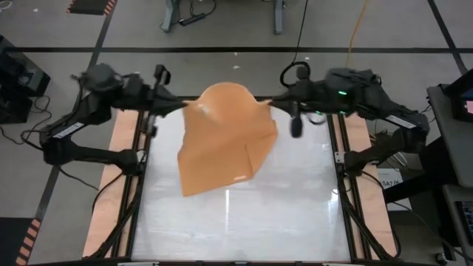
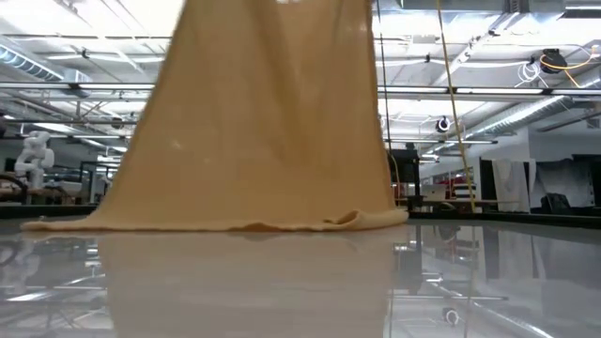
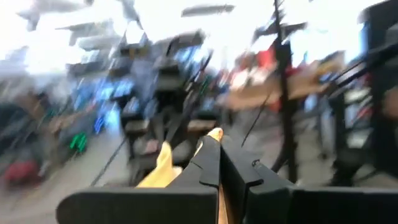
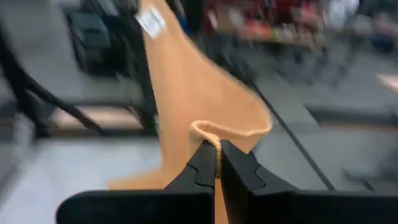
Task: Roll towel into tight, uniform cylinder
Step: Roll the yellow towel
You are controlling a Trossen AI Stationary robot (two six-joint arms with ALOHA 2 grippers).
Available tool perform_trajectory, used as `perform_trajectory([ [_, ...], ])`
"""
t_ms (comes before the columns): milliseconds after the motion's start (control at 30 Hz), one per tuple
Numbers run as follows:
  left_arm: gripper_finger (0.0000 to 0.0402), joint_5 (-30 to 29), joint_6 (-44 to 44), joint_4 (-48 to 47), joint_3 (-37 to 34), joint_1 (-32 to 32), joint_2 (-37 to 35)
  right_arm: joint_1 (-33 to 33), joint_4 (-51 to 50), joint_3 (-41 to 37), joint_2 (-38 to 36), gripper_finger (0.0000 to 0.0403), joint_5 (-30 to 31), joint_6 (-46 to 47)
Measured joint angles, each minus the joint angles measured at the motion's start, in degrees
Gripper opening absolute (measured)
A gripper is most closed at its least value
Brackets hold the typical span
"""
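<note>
The orange-tan towel [image 1: 222, 144] is held up by its far end between my two grippers, over the table's far edge. Its upper part bulges between them [image 1: 222, 96]. Its lower part lies spread on the table [image 1: 211, 177], with one corner folded over [image 1: 255, 159]. In the low view the towel hangs like a curtain [image 2: 263, 122], and its bottom edge rests on the table [image 2: 235, 223]. A white tag [image 4: 151, 23] sits at its far top edge. My left gripper [image 1: 183, 106] and my right gripper [image 1: 267, 106] are both shut on the towel. My left gripper [image 3: 219, 146] pinches the towel's top left corner between its two fingers, and a tip of cloth [image 3: 215, 133] sticks out past the fingertips. The cloth hangs below [image 3: 163, 168], lifted, with its lower end on the table. My right gripper [image 4: 217, 149] pinches the towel's hemmed top edge [image 4: 208, 132] at the right corner between its two fingers, at their free ends. The edge curls over the fingertips. The cloth runs slack from there toward the other gripper, and its lower end lies on the table.
The pale, shiny table top [image 1: 295, 214] has bare room on its near half and right side. Dark frame rails [image 1: 341, 192] and wooden strips [image 1: 111, 192] run along its left and right edges. Room equipment stands beyond the far edge.
</note>
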Motion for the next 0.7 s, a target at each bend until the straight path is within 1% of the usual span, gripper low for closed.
perform_trajectory([
  [67, 0.0001, -0.1, -2.1, 5.1, 0.0, -3.0, -0.9, 3.1, 4.3, 0.0, -2.1, 0.0000, 0.9, 0.9],
  [200, 0.0001, -1.5, -6.6, 14.1, 0.0, -8.2, -1.2, 8.0, 10.6, 0.2, -4.9, 0.0000, 6.7, 1.5],
  [267, 0.0001, -4.0, -7.1, 16.5, 0.0, -10.4, -0.7, 9.8, 12.8, 0.2, -5.2, 0.0000, 8.8, 1.5],
  [367, 0.0001, -7.0, -7.7, 19.0, 0.0, -13.2, 0.3, 12.2, 15.7, 0.1, -4.8, 0.0000, 8.7, 2.7],
  [467, 0.0001, -7.2, -8.3, 21.8, 0.1, -15.0, 1.3, 14.8, 19.5, 0.1, -4.1, 0.0000, 7.3, 2.8],
  [700, 0.0001, -7.9, -7.3, 24.0, 2.7, -18.1, 2.4, 19.5, 26.7, 0.1, -3.6, 0.0000, 8.0, 1.3],
])
